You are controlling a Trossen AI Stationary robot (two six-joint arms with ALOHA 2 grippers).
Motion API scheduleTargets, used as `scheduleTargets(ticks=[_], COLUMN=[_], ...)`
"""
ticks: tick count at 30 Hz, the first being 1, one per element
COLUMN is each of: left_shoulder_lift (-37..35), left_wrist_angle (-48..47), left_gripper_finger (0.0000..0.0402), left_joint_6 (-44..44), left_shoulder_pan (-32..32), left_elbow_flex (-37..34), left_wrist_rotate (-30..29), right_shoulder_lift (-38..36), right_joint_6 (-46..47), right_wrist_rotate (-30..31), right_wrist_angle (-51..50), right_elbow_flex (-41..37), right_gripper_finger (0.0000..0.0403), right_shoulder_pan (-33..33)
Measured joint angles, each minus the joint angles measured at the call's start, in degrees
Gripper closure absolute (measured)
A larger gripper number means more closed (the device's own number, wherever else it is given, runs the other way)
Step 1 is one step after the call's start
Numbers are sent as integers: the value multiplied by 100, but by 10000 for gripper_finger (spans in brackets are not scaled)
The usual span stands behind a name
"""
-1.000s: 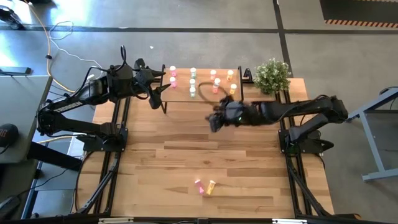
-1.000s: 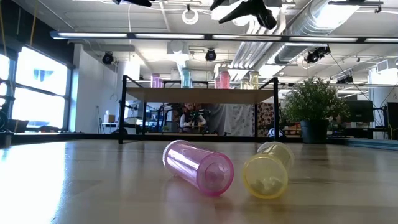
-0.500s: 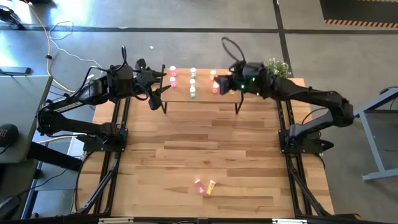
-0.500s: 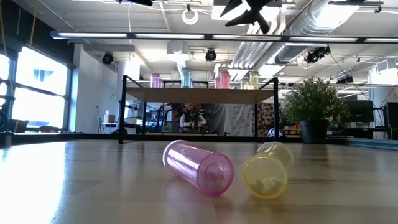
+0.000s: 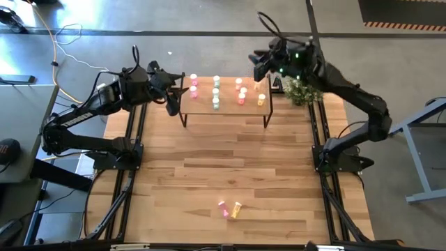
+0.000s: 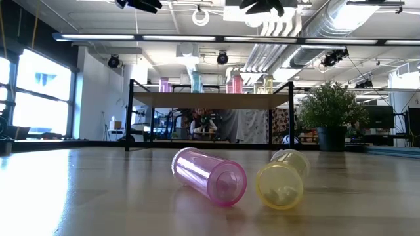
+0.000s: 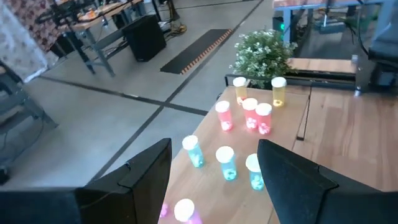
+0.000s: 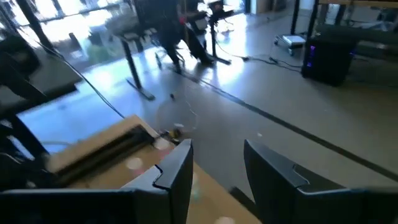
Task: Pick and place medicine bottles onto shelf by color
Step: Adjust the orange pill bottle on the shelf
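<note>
Two bottles lie on their sides on tabletop [image 5: 209, 167] near front edge: pink bottle [image 6: 209, 176] and yellow bottle [image 6: 282, 179], just beside each other. We see other bottles upright on shelf [image 5: 224, 109] at far end, grouped pink, green, red-orange, yellow. Left gripper [image 5: 171, 89] hovers at shelf's left end, fingers [image 7: 140, 174] spread, holding nothing. Right gripper [image 5: 259, 63] sits high beyond shelf's far right corner near potted plant [image 5: 303, 89], fingers [image 8: 177, 171] apart, empty.

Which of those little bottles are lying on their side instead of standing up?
Two: the pink bottle and yellow bottle, alone on the table. The others stand on the shelf.
</note>
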Motion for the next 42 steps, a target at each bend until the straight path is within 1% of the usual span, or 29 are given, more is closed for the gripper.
scheduleTargets(ticks=[3, 5, 9, 13, 16, 18, 22, 26, 29, 32, 34, 36, 39, 42], left_shoulder_lift=[0, 1, 0, 0, 0, 0, 2, 0, 1, 0, 2, 1, 0, 0], left_wrist_angle=[2, 0, 1, 0, -20, -52, -99, -228, -288, -299, -299, -299, -299, -299], left_gripper_finger=[174, 174, 174, 174, 174, 174, 174, 174, 174, 174, 174, 174, 174, 174], left_joint_6=[-251, -394, -561, -778, -807, -807, -609, -528, -554, -513, -512, -508, -506, -506], left_shoulder_pan=[98, 165, 285, 406, 449, 457, 454, 454, 452, 452, 452, 452, 452, 452], left_elbow_flex=[0, 0, 0, 0, 0, 0, 0, 0, 0, 0, 0, 0, 0, 0], left_wrist_rotate=[22, -24, -63, -81, -70, -65, -62, -63, -49, 46, 51, 60, 60, 60], right_shoulder_lift=[285, 497, 902, 1164, 1300, 1355, 1475, 1534, 1567, 1565, 1573, 1570, 1556, 1554], right_joint_6=[-294, -157, 798, 1603, 1938, 1949, 1800, 1969, 2100, 2549, 2739, 2706, 2520, 2426], right_wrist_rotate=[-35, -191, -405, -582, -1011, -1188, -1161, -1255, -1308, -1141, -1196, -1238, -1038, -994], right_wrist_angle=[-844, -1513, -2868, -3523, -3584, -3500, -3209, -2926, -2865, -2806, -2821, -2779, -2796, -2814], right_elbow_flex=[659, 1046, 1664, 1873, 1843, 1830, 1825, 1823, 1819, 1821, 1931, 2120, 2418, 2597], right_gripper_finger=[270, 270, 270, 270, 270, 270, 270, 262, 241, 215, 205, 203, 205, 212], right_shoulder_pan=[-271, -447, -566, -449, -283, -131, 128, 246, 245, 244, 209, 181, 211, 229])
